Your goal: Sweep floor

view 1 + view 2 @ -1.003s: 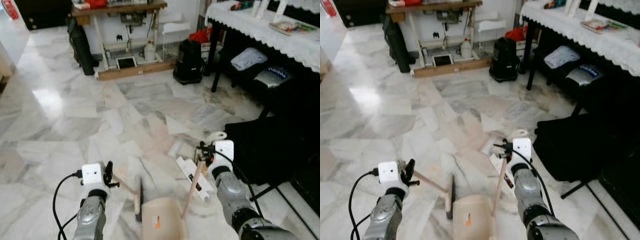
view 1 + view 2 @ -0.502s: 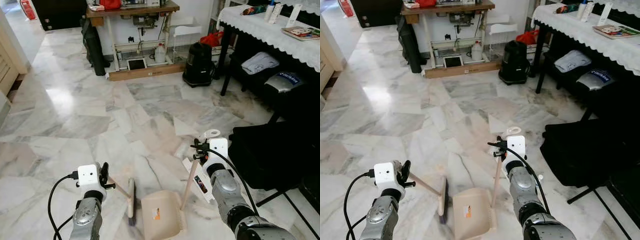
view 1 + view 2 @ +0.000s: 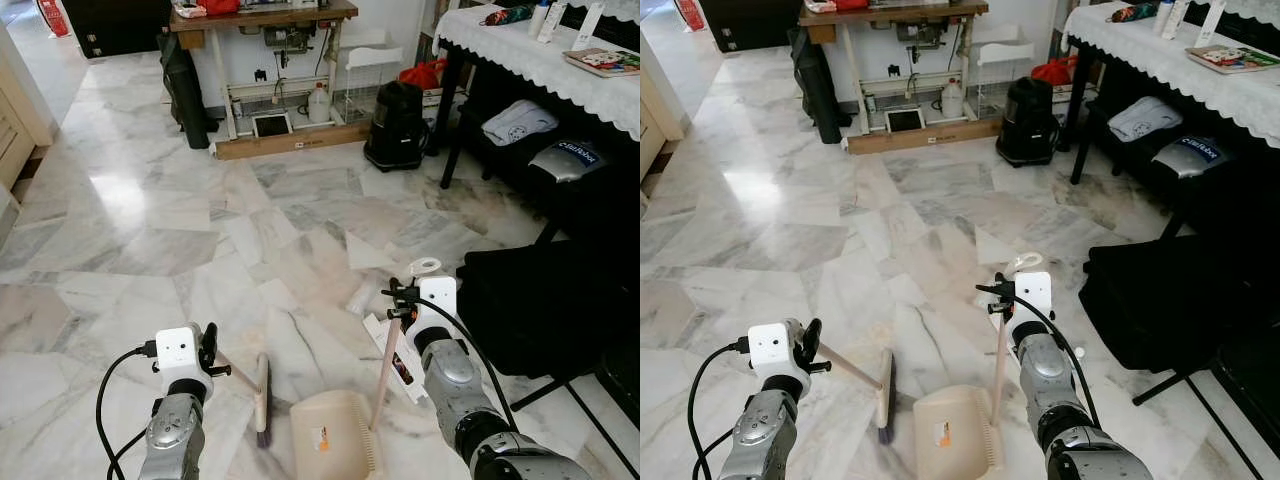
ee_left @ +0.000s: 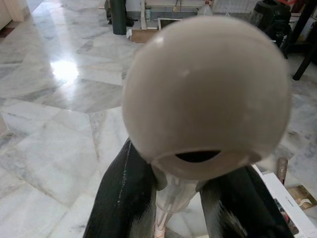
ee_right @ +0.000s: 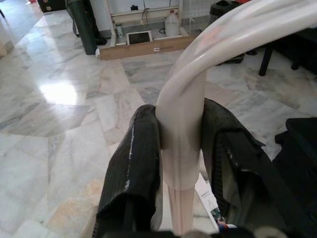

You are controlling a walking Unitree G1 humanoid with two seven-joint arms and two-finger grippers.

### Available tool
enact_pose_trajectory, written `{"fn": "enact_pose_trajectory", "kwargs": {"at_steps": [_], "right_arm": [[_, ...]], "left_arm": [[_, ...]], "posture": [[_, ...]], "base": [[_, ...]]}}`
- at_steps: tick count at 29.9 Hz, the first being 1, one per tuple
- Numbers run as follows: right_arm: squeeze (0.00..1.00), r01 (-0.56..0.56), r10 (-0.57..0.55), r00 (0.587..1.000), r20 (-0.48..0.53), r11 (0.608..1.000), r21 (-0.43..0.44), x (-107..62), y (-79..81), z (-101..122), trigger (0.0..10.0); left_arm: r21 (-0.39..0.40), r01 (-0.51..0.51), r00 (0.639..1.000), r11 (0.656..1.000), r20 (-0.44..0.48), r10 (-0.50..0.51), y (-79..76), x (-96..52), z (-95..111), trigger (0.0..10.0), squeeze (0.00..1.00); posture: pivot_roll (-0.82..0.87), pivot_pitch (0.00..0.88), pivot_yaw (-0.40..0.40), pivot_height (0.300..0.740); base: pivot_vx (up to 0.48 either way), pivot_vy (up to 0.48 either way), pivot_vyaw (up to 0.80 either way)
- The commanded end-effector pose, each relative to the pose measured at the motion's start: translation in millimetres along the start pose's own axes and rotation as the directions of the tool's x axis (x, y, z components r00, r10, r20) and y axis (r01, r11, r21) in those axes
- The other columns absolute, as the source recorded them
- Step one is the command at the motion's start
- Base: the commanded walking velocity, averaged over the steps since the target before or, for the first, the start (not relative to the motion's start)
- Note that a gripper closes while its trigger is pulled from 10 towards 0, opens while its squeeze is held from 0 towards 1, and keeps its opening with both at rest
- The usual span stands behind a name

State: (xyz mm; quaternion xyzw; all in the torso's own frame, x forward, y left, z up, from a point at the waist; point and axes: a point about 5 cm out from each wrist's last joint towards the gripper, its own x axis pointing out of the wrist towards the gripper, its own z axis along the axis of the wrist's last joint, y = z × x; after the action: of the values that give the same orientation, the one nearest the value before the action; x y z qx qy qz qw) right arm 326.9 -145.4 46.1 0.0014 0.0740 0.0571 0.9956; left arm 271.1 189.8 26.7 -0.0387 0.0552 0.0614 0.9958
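Two tools in play: left claw pinches the beige short-handled brush, right claw clamps the beige plastic dustpan, both low on the white marble floor. Sweeping stage; next, brush litter toward the pan.

Bright, even daylight; window glare on the glossy floor; head views sharp, while the near handle knob is blurred.

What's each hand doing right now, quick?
Left hand: closed on the broom handle.
Right hand: closed on the dustpan handle.
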Motion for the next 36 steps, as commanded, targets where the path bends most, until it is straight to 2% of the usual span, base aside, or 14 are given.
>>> {"fn": "enact_pose_trajectory", "kwargs": {"at_steps": [1,17,29,33,36], "right_arm": [[0.00,0.012,-0.012,0.999,0.036,1.000,0.010,2.9,-0.8,7.7,10.0],[0.00,0.010,-0.010,1.000,0.026,1.000,0.013,4.1,0.7,7.8,10.0],[0.00,0.010,-0.010,1.000,0.023,1.000,0.011,4.2,1.1,7.6,10.0],[0.00,0.011,-0.012,1.000,0.024,1.000,0.014,4.3,1.0,7.8,10.0],[0.00,0.011,-0.012,1.000,0.023,1.000,0.014,4.3,1.0,7.8,10.0]], "left_arm": [[0.000,-0.011,1.000,1.000,0.000,0.011,2.8,1.3,0.8,10.0,0.00],[-0.002,-0.007,1.000,1.000,0.000,0.007,2.1,1.4,1.0,10.0,0.00],[0.000,-0.008,1.000,1.000,0.000,0.008,2.5,1.0,0.8,10.0,0.00],[0.000,-0.011,1.000,1.000,0.001,0.011,2.8,1.5,1.3,10.0,0.00],[0.004,-0.010,1.000,1.000,0.003,0.010,2.8,1.5,1.6,10.0,0.00]], "posture": [[-0.02,0.000,0.026,0.740],[-0.01,0.000,0.025,0.740],[-0.01,0.000,0.024,0.740],[-0.01,0.000,0.025,0.740],[-0.01,0.000,0.025,0.740]], "base": [[0.000,0.285,0.00],[0.000,0.413,-0.73],[0.000,0.000,-0.76],[0.000,0.448,-0.76],[0.000,0.000,-0.76]]}}
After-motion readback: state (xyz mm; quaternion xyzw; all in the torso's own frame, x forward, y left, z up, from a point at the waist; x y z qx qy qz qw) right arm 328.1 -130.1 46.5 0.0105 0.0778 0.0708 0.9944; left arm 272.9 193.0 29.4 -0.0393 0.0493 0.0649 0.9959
